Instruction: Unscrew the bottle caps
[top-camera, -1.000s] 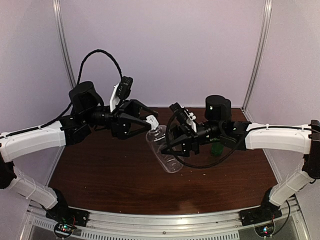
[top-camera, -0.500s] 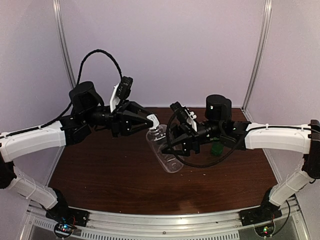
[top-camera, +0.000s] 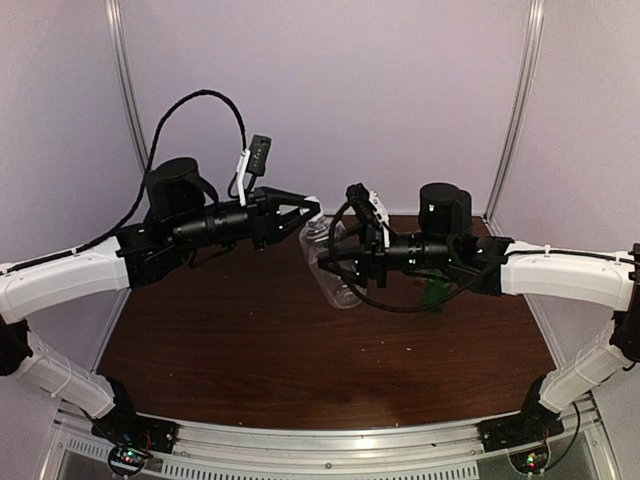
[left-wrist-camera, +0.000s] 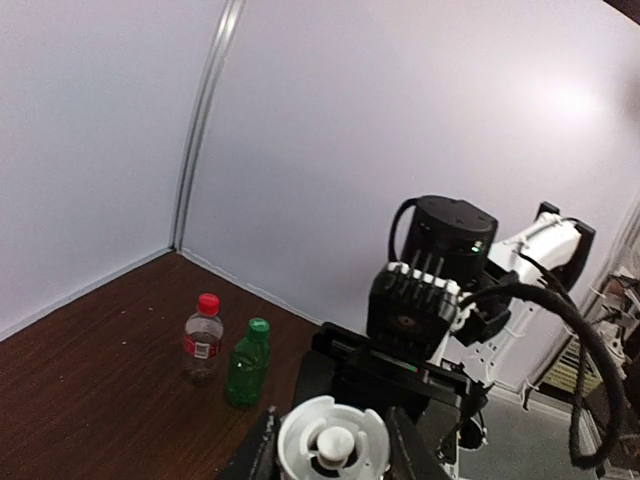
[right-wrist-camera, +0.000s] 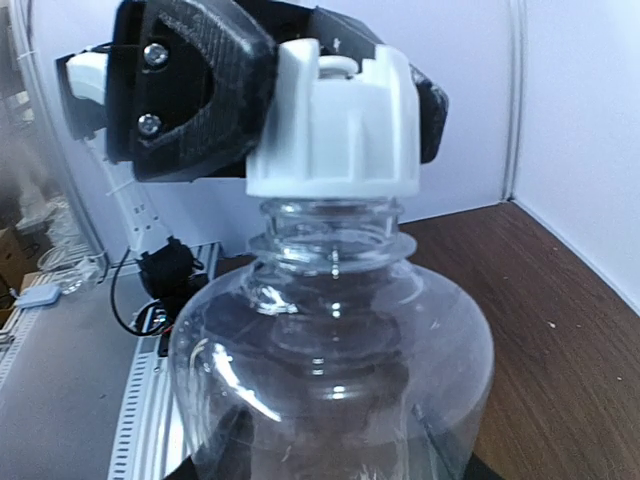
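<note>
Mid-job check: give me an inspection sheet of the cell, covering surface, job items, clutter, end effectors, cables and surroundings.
Surface: dark brown table, no spills seen.
Job's things: clear bottle tilted, apparently lifted off the table, with the white cap on its neck. Green bottle with green cap and red-label bottle with red cap stand upright side by side.
Clutter: nothing seen.
End effectors: left end effector shut on white cap; right end effector shut on clear bottle.
Cables: black cable arches over the left arm; second cable loops under the right wrist.
Surroundings: pale walls, metal corner posts.
</note>
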